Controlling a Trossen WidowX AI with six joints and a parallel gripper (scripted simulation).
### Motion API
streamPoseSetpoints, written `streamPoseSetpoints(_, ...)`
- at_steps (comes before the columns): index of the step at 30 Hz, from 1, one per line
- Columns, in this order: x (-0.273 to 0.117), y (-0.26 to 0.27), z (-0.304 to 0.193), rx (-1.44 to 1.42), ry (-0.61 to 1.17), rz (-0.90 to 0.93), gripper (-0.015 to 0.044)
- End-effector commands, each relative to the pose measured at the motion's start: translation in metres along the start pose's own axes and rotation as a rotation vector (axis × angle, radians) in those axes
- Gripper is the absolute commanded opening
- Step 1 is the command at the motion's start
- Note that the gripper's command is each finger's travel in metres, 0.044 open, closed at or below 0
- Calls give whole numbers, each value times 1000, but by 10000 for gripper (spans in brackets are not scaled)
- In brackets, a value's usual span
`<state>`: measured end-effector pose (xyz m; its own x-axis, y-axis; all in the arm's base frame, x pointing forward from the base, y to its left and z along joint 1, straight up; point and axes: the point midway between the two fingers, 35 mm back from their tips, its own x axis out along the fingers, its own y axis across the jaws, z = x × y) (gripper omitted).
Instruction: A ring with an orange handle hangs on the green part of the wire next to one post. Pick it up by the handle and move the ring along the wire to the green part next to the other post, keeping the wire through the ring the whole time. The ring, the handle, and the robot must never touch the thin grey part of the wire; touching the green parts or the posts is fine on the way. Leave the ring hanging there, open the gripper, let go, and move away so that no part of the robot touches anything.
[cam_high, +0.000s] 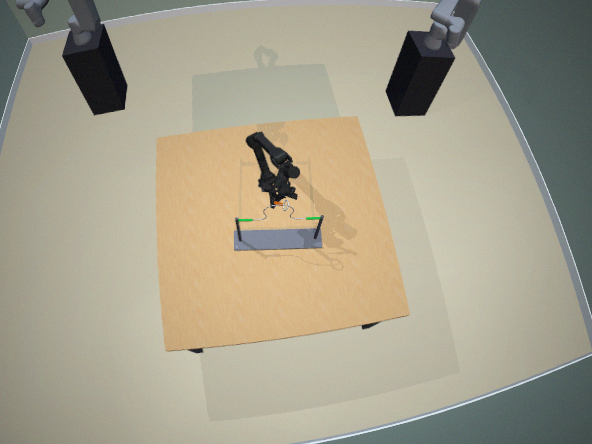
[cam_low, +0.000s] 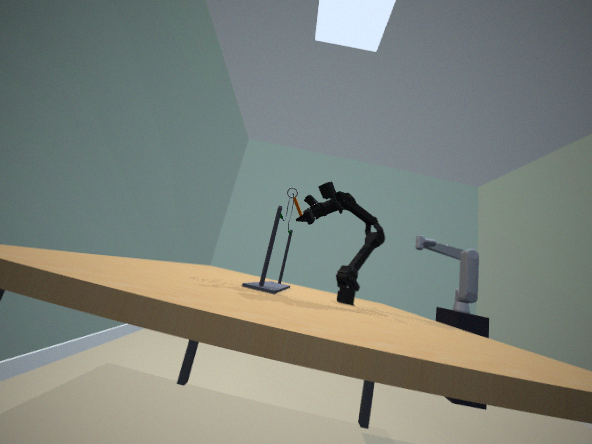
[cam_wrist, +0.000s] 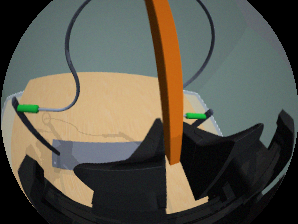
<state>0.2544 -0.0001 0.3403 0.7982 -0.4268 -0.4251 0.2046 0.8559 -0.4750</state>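
- Orange handle (cam_wrist: 168, 76) sits clamped in our gripper (cam_wrist: 169, 156), rising straight up from the fingers.
- We see the ring (cam_low: 292, 192) above the gripper, around the wire's (cam_wrist: 76, 43) middle stretch, between both green parts.

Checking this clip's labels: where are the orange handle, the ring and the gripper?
orange handle (cam_wrist: 168, 76): wrist view, middle of its length.
ring (cam_low: 292, 192): exterior view, on its thin rim, above the posts.
gripper (cam_wrist: 172, 156): wrist view, between the fingertips, shut on the handle's lower end.

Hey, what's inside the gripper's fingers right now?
The gripper is shut on the lower end of the orange handle. The fingers cover the handle's very tip.
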Motion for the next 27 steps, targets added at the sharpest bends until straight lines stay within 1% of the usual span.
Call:
streamPoseSetpoints(1, 1, -2, -1, -53, -6, -35, -150)
streamPoseSetpoints(27, 1, -16, 2, -369, -51, -240, -150)
